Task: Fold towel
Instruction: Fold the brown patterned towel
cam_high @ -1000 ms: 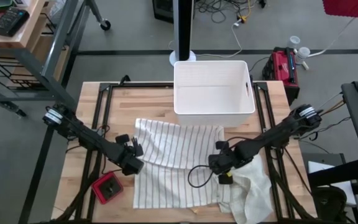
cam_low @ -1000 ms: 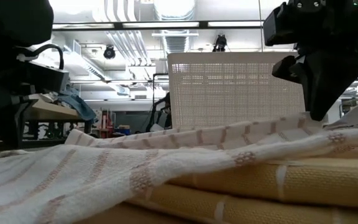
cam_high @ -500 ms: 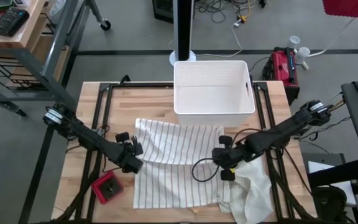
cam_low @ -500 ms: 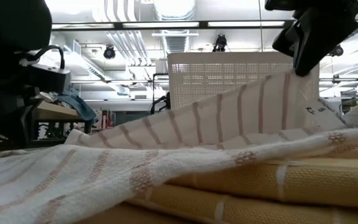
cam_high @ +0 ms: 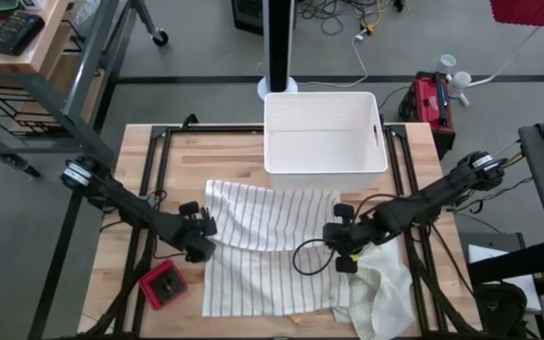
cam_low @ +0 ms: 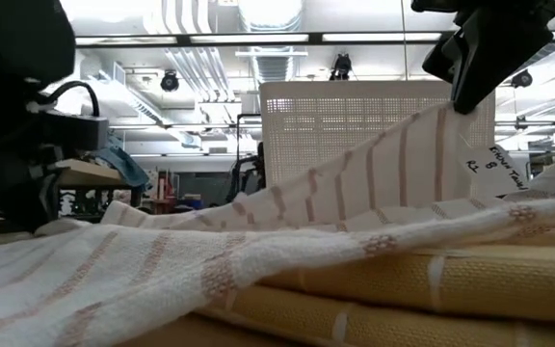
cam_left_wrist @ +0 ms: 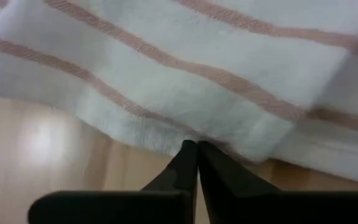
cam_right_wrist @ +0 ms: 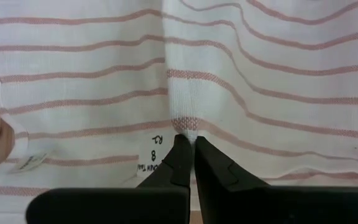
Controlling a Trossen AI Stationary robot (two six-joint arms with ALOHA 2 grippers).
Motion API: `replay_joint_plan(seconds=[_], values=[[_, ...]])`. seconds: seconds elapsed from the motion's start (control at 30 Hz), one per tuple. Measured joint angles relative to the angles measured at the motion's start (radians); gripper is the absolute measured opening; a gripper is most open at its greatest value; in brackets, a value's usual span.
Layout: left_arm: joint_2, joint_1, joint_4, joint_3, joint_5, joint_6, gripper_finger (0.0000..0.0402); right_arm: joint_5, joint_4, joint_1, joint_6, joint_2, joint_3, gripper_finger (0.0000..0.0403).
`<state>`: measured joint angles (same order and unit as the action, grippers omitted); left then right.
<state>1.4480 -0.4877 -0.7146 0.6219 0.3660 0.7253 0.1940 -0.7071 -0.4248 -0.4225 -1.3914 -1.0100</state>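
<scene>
A white towel [cam_high: 272, 236] with thin reddish stripes lies spread on the wooden table in front of the white basket. My left gripper [cam_high: 203, 244] is shut at the towel's left edge [cam_left_wrist: 229, 62], low over the table. My right gripper [cam_high: 341, 247] is shut on the towel's right edge. In the low view that gripper [cam_low: 465, 92] holds the edge up, and the towel [cam_low: 355, 193] slopes down from it to the table. A small written label [cam_right_wrist: 154, 152] shows beside the right fingers. My left gripper pinches the hem of the towel's left edge [cam_left_wrist: 185, 134] between its two fingertips. The fingers slant down from the table's left side. The edge stays low, just off the wood. My right gripper pinches the towel's right edge [cam_right_wrist: 184, 124] between its two fingers, next to the label. The cloth is gathered into a small pleat at the tips. The fingers slant down from above. That edge is lifted clear and the rest of the towel lies on the table.
The white basket [cam_high: 324, 132] stands at the table's far side. A red flat object [cam_high: 163, 286] lies near the front left. A cream cloth [cam_high: 385, 293] is heaped at the front right, partly under the towel.
My right gripper has gone up, shut on the towel's right edge. That edge has lifted clear of the table into a slope, while the rest of the towel has stayed flat.
</scene>
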Motion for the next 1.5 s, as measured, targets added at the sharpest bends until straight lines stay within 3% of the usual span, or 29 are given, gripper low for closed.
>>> replay_joint_plan(seconds=[0.13,0.33,0.53,0.73,0.97,1.17,1.27,1.4,1.5], values=[[-0.076,-0.002,-0.005,-0.003,-0.034,0.001,0.0001,0.009,0.0,0.0,0.002,0.0,0.0,0.0],[-0.188,-0.003,-0.095,0.046,0.02,0.025,0.0,0.009,-0.025,0.0,0.001,0.007,0.0,0.0],[-0.223,-0.005,-0.102,0.085,0.004,-0.041,0.0,0.018,-0.043,0.0,-0.031,0.02,0.0,0.0],[-0.162,-0.006,-0.07,0.067,-0.096,-0.053,0.0044,0.017,-0.044,0.0,-0.033,0.016,0.0,0.0],[-0.026,-0.006,-0.056,0.066,-0.106,-0.059,0.0133,0.017,-0.043,0.0,-0.037,0.016,0.0,0.0],[0.085,-0.007,-0.063,0.073,-0.107,-0.062,0.0159,0.018,-0.043,0.0,-0.038,0.016,0.0,0.0],[0.098,-0.007,-0.062,0.074,-0.108,-0.059,0.0138,0.018,-0.042,0.0,-0.036,0.016,0.0,0.0],[0.06,-0.007,-0.054,0.081,-0.128,-0.058,0.0028,0.018,-0.044,0.0,-0.033,0.016,0.0,0.0],[0.007,-0.008,-0.097,0.099,-0.079,-0.049,0.0007,0.018,-0.045,0.0,-0.028,0.016,0.0,0.0]])
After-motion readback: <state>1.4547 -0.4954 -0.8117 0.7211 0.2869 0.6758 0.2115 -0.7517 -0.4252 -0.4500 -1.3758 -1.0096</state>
